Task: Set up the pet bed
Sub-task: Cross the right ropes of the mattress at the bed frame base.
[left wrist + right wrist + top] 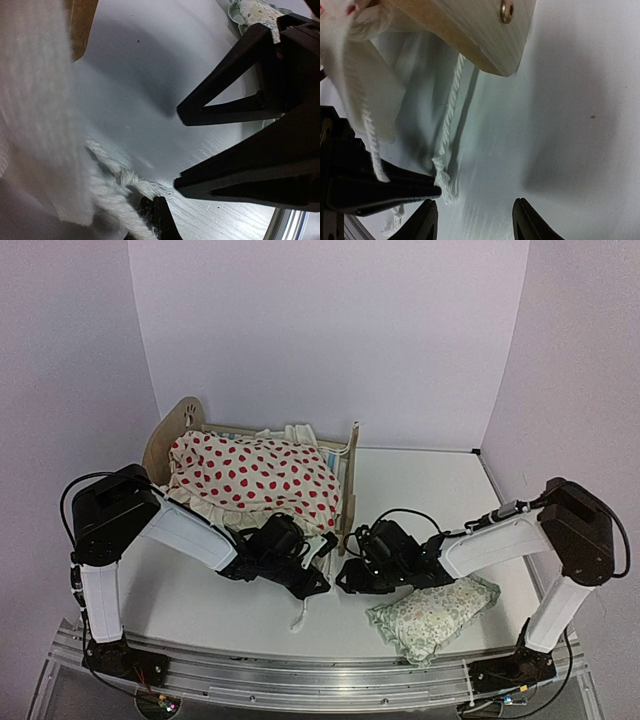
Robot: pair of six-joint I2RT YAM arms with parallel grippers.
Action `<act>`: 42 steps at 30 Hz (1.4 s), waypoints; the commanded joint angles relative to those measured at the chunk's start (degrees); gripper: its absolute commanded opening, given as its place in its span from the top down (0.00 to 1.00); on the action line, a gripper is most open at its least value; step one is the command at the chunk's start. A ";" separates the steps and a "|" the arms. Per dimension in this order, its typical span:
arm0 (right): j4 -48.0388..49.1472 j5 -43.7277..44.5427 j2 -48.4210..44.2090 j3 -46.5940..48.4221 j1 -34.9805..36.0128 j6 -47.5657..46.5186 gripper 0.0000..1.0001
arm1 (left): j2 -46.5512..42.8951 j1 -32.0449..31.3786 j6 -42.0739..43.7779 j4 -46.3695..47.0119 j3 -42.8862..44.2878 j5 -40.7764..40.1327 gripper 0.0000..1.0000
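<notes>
— What fills the light-wood arched pet bed (170, 435), back-left?
— One cream red-dotted fabric cushion (255, 472); one green floral frilled pillow (435, 612) lies outside. Left gripper (154, 210) closed, right gripper (475, 210) parted, empty.

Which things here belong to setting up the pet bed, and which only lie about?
Job: pet bed; red-dotted cushion on it; white cord, pinched by the left hand.
Lying about: floral pillow, on the table, apart from the bed.
</notes>
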 commanded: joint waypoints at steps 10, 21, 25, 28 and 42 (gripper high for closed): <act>5.95 -0.57 10.37 8.03 -0.58 2.06 0.53 | -1.37 0.33 1.59 1.07 0.07 3.56 1.00; 9.06 -2.72 12.03 8.11 -0.66 3.80 0.66 | -1.23 0.70 1.88 1.18 0.07 3.51 1.00; 11.13 -4.30 13.47 8.13 -0.60 4.26 0.63 | -1.76 0.95 1.70 0.74 -0.18 2.32 0.95; 11.16 -3.43 13.29 8.06 -0.59 3.47 0.59 | -2.51 1.11 1.63 0.13 -0.85 0.70 0.86; 7.68 3.25 12.25 9.70 1.78 -2.63 0.55 | -10.28 1.34 3.52 -6.42 -3.67 -5.55 0.43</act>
